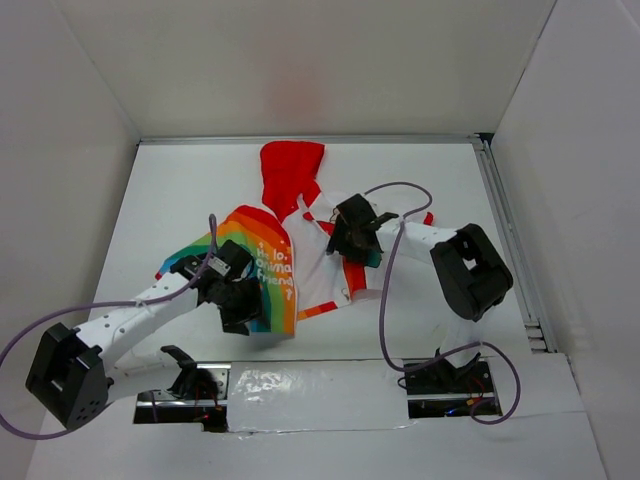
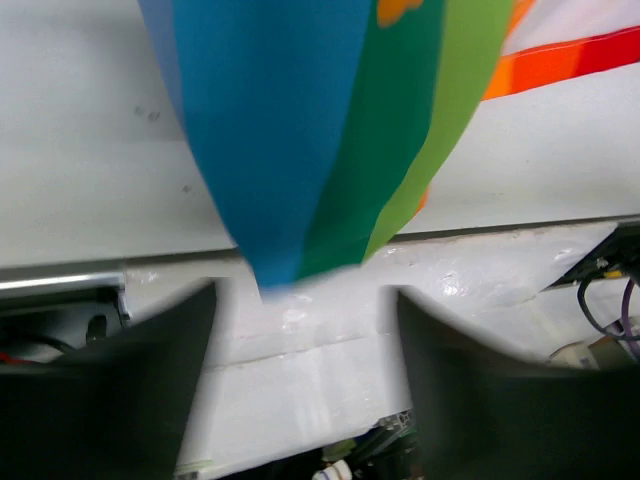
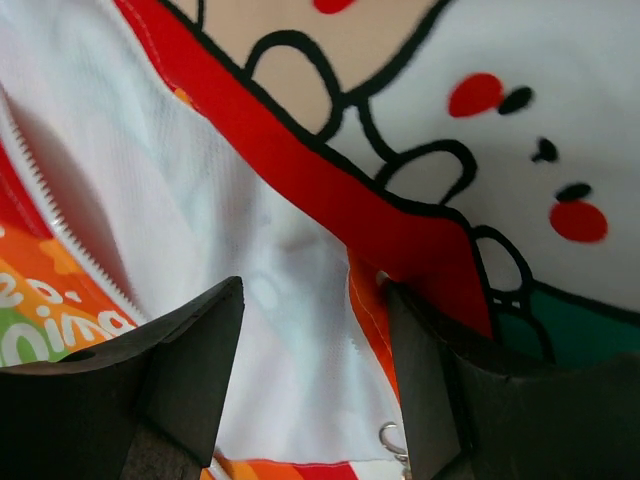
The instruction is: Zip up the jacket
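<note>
Top external view: white table (image 1: 170, 190) with walls on three sides. A purple cable (image 1: 383, 300) loops down lower right, partly crossing the right arm. The jacket (image 1: 290, 175) lies open mid-table, hood toward frame top.

Left gripper (image 1: 240, 312) is over the rainbow panel's lower hem. In its wrist view the jaws stand apart, with the blue-green fabric tip just beyond the gap, unpinched.

Right gripper (image 1: 352, 245) is down on the right panel, released. White lining shows between its fingers, zipper teeth (image 3: 60, 215) to their left.
</note>
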Tool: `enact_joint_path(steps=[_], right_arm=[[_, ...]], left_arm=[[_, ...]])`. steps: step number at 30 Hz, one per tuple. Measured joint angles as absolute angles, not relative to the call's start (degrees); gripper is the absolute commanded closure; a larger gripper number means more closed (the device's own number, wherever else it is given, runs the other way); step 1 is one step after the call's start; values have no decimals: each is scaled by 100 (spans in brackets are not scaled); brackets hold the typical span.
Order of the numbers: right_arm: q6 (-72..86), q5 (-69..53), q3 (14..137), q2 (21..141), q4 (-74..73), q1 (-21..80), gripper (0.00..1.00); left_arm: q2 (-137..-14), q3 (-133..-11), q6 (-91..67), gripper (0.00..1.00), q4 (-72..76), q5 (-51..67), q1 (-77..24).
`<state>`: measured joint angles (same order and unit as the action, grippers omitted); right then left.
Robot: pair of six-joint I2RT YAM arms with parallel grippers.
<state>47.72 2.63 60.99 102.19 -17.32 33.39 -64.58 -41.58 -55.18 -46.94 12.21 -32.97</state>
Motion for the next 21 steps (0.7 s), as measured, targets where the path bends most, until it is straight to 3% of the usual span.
enact_joint_path(steps=[8, 14, 21], right_arm=[[4410, 563, 6143, 10016, -1787, 3509, 33], [4335, 762, 5911, 9203, -1785, 3721, 33], [4388, 998, 5736, 9041, -1870, 3684, 33]], left_arm=[[-6536, -4506, -5739, 1, -4993, 1068, -3719], [-7461, -5524, -5551, 1, -4906, 762, -4235], [-8853, -5848, -5502, 25, -4825, 532, -4362]])
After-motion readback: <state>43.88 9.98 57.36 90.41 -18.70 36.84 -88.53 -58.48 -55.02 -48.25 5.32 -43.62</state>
